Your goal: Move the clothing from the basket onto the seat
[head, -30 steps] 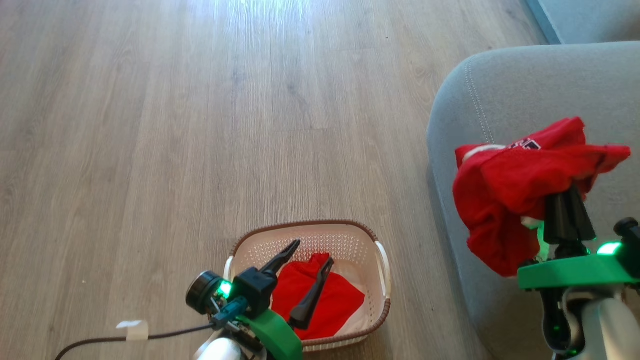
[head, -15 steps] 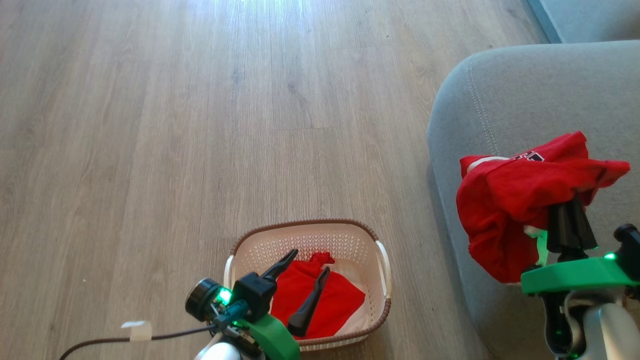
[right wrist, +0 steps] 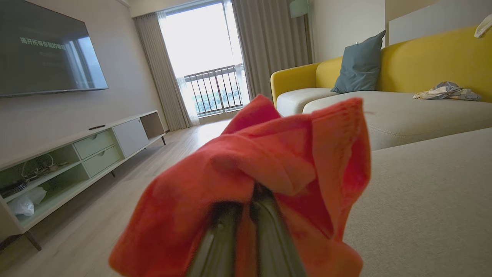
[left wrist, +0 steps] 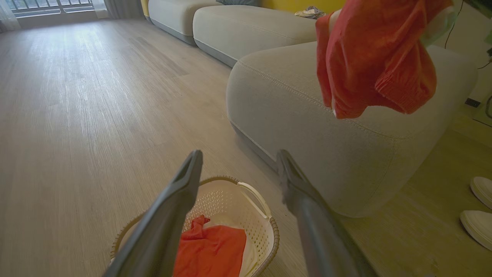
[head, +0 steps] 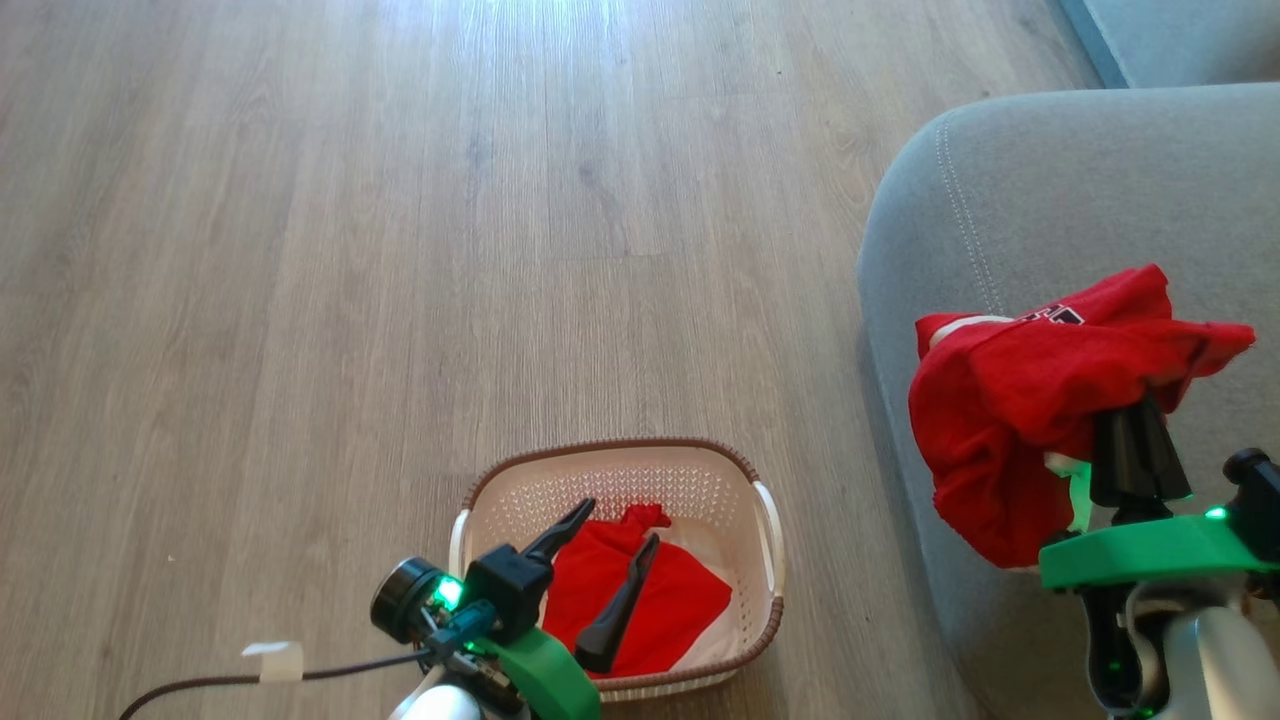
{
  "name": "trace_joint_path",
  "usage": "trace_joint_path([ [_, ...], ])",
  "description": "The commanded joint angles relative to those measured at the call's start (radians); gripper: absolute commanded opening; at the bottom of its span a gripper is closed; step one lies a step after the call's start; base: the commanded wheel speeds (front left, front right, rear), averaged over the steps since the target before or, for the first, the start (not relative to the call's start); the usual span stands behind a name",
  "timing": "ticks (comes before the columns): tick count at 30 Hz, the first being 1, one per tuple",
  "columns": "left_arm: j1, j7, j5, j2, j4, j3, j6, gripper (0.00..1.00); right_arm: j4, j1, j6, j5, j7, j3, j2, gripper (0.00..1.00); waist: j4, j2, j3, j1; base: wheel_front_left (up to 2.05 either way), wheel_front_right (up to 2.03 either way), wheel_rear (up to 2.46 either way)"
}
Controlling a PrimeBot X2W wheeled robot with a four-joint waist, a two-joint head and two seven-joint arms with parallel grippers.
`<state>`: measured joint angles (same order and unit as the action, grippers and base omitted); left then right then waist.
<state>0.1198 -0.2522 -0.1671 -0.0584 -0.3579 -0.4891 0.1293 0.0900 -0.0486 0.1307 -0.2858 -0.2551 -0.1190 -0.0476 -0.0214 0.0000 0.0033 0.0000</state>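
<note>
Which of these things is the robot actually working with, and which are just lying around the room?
Part of the job: held red garment; right end effector, shut on it; basket; second red garment, inside it; grey seat; left end effector, open.

Lying about: white slippers; blue cushion; crumpled cloth; cable.

Left hand (head: 620, 522) agape, right hand (head: 1132, 425) tight.
</note>
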Motion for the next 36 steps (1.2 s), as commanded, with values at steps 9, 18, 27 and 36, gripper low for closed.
trace_joint_path([
  [9, 0.025, -0.010, 0.002, 0.003, 0.042, 0.032, 0.001, 1.00, -0.053, -0.039, 0.000, 0.008, -0.007, 0.021, -0.003, 0.00, -0.054, 0.0000, 0.010, 0.0000, 0.00, 0.00, 0.00],
  [18, 0.037, -0.010, 0.006, 0.002, 0.054, 0.036, 0.001, 1.00, -0.074, -0.054, 0.000, 0.019, -0.007, 0.010, -0.003, 0.00, -0.169, 0.0000, 0.038, 0.0000, 0.00, 0.00, 0.00],
  [27, 0.071, -0.010, 0.014, 0.001, 0.080, 0.059, 0.001, 1.00, -0.098, -0.067, 0.000, 0.014, -0.007, 0.006, -0.003, 0.00, -0.362, 0.0000, 0.098, 0.0000, 0.00, 0.00, 0.00],
  [36, 0.105, -0.010, 0.033, -0.010, 0.090, 0.056, 0.001, 1.00, -0.115, -0.058, 0.000, -0.014, -0.007, -0.032, -0.003, 0.00, -0.483, 0.0000, 0.139, 0.0000, 0.00, 0.00, 0.00],
])
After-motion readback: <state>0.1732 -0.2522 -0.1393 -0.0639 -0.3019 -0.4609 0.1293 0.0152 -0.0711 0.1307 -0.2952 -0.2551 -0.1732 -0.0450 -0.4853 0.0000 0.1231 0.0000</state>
